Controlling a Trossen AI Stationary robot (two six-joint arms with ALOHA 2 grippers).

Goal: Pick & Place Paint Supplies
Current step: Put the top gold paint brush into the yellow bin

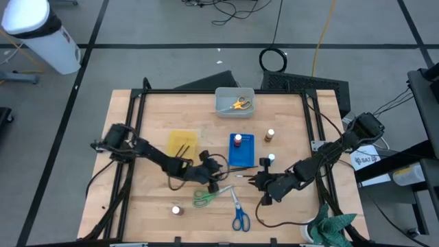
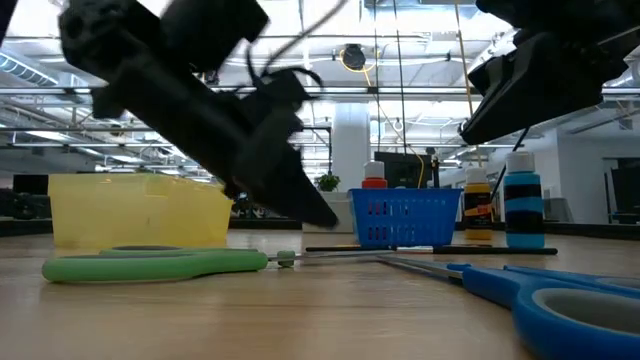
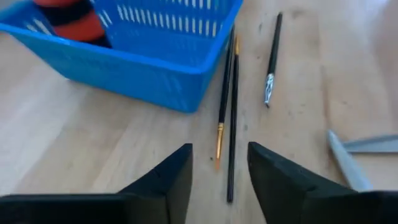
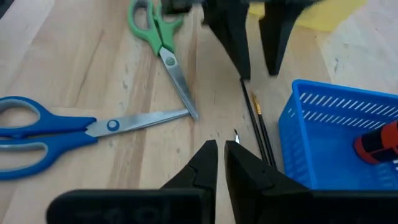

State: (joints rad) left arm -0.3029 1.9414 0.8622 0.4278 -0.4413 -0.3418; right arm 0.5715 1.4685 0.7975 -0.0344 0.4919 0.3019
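Note:
My left gripper [image 1: 211,177] [image 3: 219,163] is open and low over the table. Its fingers stand on either side of two thin dark brushes [image 3: 231,124] that lie flat beside the blue tray [image 3: 143,62]. A third brush [image 3: 272,56] lies next to them. My right gripper [image 1: 259,182] [image 4: 222,149] hovers above that brush's handle with only a narrow gap between its fingers; the silver tip [image 4: 236,135] peeks out past them. Green scissors [image 1: 209,197] and blue scissors [image 1: 239,214] lie flat nearby. A red bottle [image 1: 237,140] stands in the blue tray.
The yellow tray [image 1: 182,144] holds more brushes. The grey bin [image 1: 234,101] at the far edge holds yellow scissors. Small bottles stand at the right of the blue tray [image 1: 270,135] [image 1: 270,159], and another near the front edge [image 1: 176,210]. A green cloth [image 1: 333,226] lies at the near right corner.

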